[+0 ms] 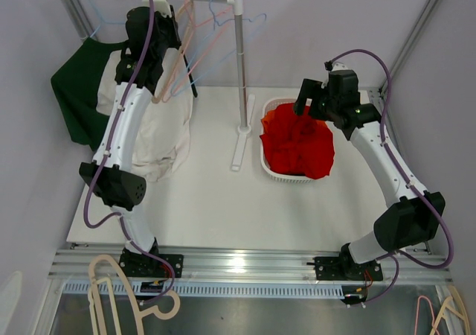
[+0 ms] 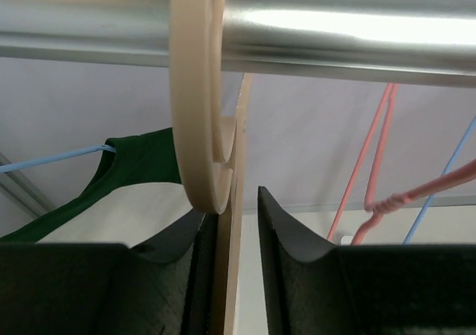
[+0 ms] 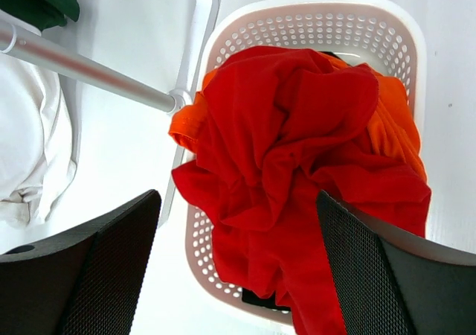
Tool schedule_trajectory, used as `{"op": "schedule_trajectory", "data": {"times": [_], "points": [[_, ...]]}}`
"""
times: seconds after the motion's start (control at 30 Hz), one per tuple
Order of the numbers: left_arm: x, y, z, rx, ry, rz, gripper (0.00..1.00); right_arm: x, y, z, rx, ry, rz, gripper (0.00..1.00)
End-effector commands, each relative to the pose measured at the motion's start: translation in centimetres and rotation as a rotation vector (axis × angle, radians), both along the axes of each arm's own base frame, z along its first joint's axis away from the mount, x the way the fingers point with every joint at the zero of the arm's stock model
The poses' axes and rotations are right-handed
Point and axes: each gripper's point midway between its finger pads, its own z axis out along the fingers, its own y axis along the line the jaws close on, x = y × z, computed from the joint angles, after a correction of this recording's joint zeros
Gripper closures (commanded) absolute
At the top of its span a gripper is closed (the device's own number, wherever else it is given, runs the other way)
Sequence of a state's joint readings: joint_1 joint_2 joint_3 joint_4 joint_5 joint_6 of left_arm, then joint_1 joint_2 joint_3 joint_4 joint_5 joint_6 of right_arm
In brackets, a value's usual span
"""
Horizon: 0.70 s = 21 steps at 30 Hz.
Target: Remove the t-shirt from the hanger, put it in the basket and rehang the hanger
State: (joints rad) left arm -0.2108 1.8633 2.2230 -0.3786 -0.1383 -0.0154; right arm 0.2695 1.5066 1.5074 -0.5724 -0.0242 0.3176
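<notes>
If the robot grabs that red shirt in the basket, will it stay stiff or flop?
Probably flop: the red shirt lies crumpled in soft folds and spills over the basket rim. It looks light, and since it is bunched with orange cloth, that might drag along too.

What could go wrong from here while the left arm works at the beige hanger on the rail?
1. The left claw straddles the neck of the beige hanger with a gap on one side; closing off-centre could twist it.
2. The pink wire hanger hangs close by on the rail and may snag.
3. The white t-shirt hangs beside the left arm and could catch.
</notes>
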Motion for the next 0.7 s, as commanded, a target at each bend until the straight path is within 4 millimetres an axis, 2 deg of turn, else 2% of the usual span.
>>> {"op": "schedule_trajectory", "data": {"times": [0.0, 0.1, 0.13, 0.2, 0.23, 0.27, 0.3, 0.37, 0.43, 0.53, 0.6, 0.63, 0.67], "points": [[-0.6, 0.4, 2.7, 0.001, -0.065, -0.006, 0.69, -0.3, 0.1, 1.6, 0.019, -0.041, 0.020, 0.10], [-0.8, 0.7, 3.0, 0.032, -0.076, 0.003, 0.67, -0.4, 0.5, 1.5, 0.031, -0.040, 0.029, 0.10], [-0.9, 0.9, 3.2, 0.031, -0.080, 0.010, 0.64, -0.4, 0.5, 1.5, 0.036, -0.040, 0.032, 0.10], [-1.3, 1.0, 3.8, 0.046, -0.092, 0.011, 0.53, -0.5, 0.7, 1.6, 0.043, -0.043, 0.039, 0.10], [-1.3, 1.1, 3.7, 0.050, -0.092, 0.017, 0.44, -0.5, 0.7, 1.6, 0.045, -0.043, 0.040, 0.10], [-1.4, 1.4, 4.0, 0.051, -0.098, 0.028, 0.31, -0.5, 0.8, 1.6, 0.046, -0.040, 0.042, 0.10], [-1.5, 1.5, 3.9, 0.053, -0.095, 0.030, 0.29, -0.5, 0.8, 1.7, 0.048, -0.043, 0.043, 0.10], [-2.0, 1.8, 4.7, 0.050, -0.112, 0.041, 0.13, -0.6, 0.9, 1.7, 0.053, -0.043, 0.048, 0.10], [-2.3, 1.9, 4.7, 0.050, -0.112, 0.046, 0.02, -0.7, 0.9, 1.8, 0.054, -0.044, 0.050, 0.10], [-3.5, 2.4, 5.9, 0.042, -0.134, 0.062, 0.01, -0.7, 1.3, 2.1, 0.064, -0.051, 0.065, 0.10], [-4.9, 2.5, 7.2, 0.047, -0.158, 0.051, 0.01, -0.4, 1.4, 2.9, 0.063, -0.061, 0.075, 0.10], [-5.2, 2.6, 6.8, 0.054, -0.149, 0.049, 0.00, -0.4, 1.4, 3.1, 0.063, -0.060, 0.074, 0.10], [-6.7, 2.9, 8.1, 0.048, -0.174, 0.049, 0.01, -0.3, 1.6, 3.5, 0.067, -0.067, 0.077, 0.10]]}}
